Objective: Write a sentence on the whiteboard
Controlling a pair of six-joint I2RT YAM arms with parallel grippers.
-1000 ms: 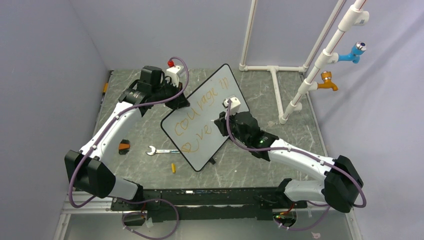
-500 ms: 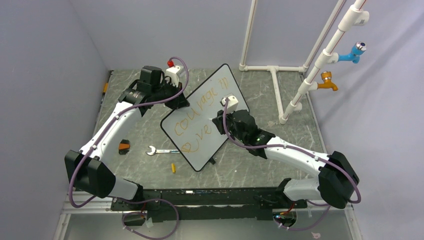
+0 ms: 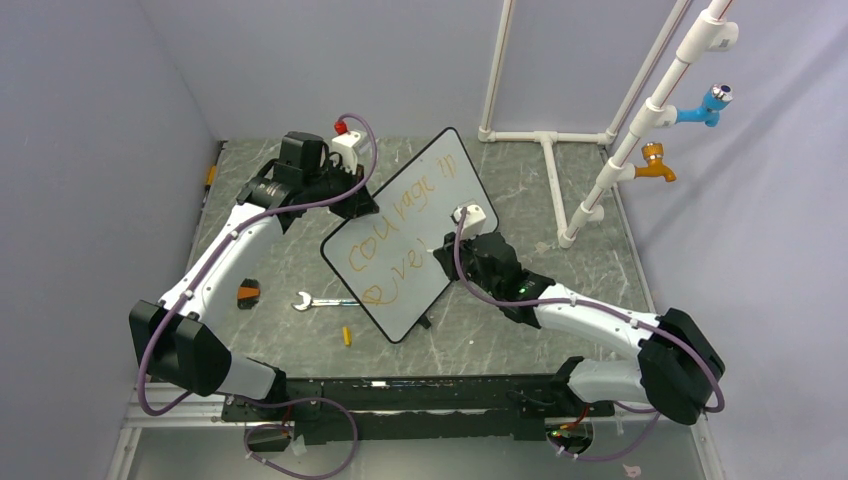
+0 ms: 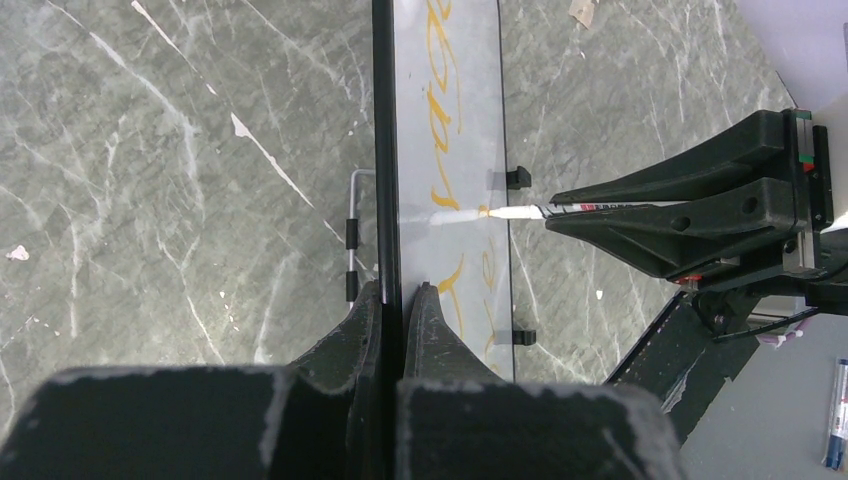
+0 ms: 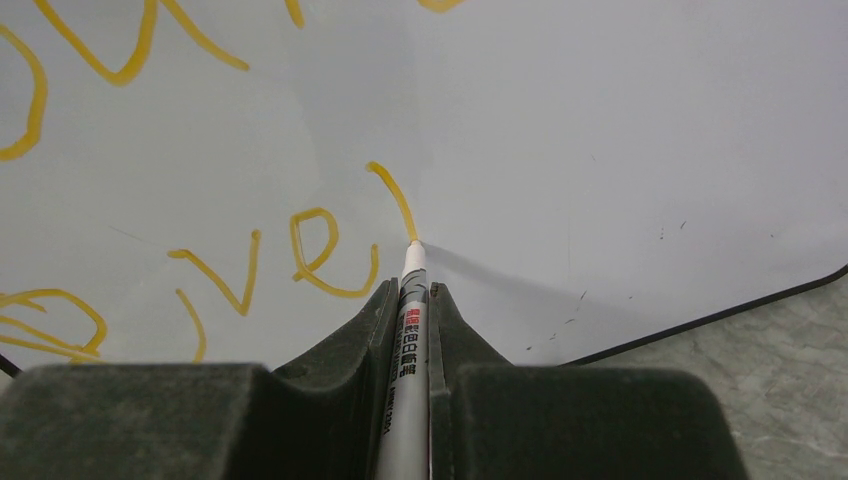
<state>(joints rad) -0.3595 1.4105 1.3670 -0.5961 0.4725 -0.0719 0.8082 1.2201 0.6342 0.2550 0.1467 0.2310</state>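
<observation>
Marker (image 5: 408, 345) tip touches the whiteboard (image 3: 405, 305), tilted up on the table (image 3: 560, 290), at the end of the orange sentence (image 3: 405, 205). Right gripper (image 5: 410, 290) pinches the marker; left gripper (image 4: 392, 295) clamps the board's black rim. Bare white runs on to the rounded corner; a wrench (image 3: 315, 300) lies near the lower edge.

The top camera looks down from above and behind me over the worktop (image 3: 520, 170). My left wrist camera sights along the whiteboard (image 4: 470, 130) edge-on; my right faces its surface closely. All three share it.

Grey-green marbled tabletop (image 3: 520, 170) between plain lavender walls (image 3: 90, 120), white pipe frame (image 3: 545, 137) at the far right.
</observation>
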